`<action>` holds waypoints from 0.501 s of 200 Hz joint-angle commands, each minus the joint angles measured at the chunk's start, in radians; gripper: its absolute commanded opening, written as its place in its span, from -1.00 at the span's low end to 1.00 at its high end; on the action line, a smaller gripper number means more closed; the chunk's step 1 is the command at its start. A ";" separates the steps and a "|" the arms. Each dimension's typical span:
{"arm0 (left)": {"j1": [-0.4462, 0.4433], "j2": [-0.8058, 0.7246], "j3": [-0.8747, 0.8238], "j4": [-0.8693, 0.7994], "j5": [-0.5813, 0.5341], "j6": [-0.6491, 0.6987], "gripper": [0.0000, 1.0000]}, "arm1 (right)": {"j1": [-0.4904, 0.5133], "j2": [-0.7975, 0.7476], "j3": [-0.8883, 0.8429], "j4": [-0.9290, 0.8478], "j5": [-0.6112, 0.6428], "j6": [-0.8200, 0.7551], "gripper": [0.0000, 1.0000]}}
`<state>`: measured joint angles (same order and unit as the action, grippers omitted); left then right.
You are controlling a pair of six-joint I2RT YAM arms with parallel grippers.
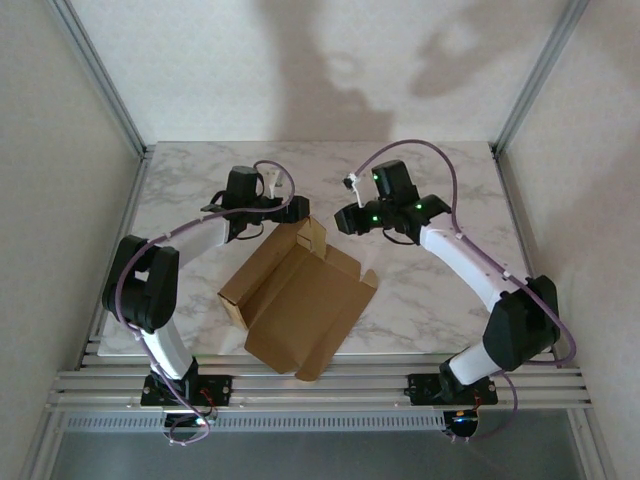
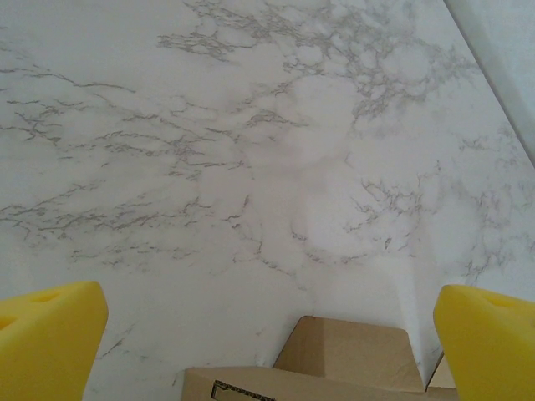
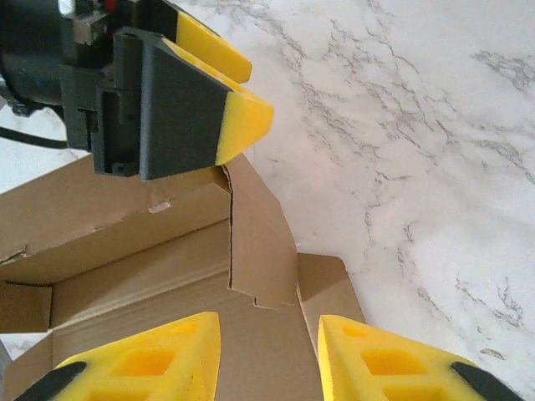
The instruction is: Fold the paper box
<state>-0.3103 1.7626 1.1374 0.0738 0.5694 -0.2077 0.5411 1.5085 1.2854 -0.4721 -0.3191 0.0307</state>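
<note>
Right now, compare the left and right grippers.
The left gripper has fingers spread wide; the right gripper has them closer. The left gripper is by the raised flap of the paper box; the right gripper hangs just beyond its far edge. Both are open, yellow-padded, empty.

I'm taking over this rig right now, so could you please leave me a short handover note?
Left gripper: open, empty, at the far end of the box.
Right gripper: open, empty, just beyond the same end.
Box: on the table, partly formed; some walls stand, the wide panel lies flat.
Left to do: raise remaining walls, tuck tabs, close the lid.
</note>
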 commanded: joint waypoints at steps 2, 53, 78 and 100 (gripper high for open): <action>0.003 0.036 0.016 -0.075 0.000 0.030 0.98 | -0.018 0.096 -0.032 0.010 0.040 0.008 -0.34; 0.004 0.037 0.024 -0.088 0.016 0.032 0.99 | -0.014 0.216 -0.030 0.087 0.013 0.000 -0.34; 0.004 0.038 0.024 -0.086 0.024 0.030 0.99 | -0.005 0.247 -0.029 0.099 0.002 -0.010 -0.35; 0.005 0.040 0.023 -0.082 0.033 0.027 0.99 | 0.006 0.255 -0.041 0.120 -0.025 -0.006 -0.34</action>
<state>-0.3103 1.7683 1.1515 0.0509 0.5892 -0.2050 0.5327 1.7767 1.2488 -0.4000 -0.3119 0.0376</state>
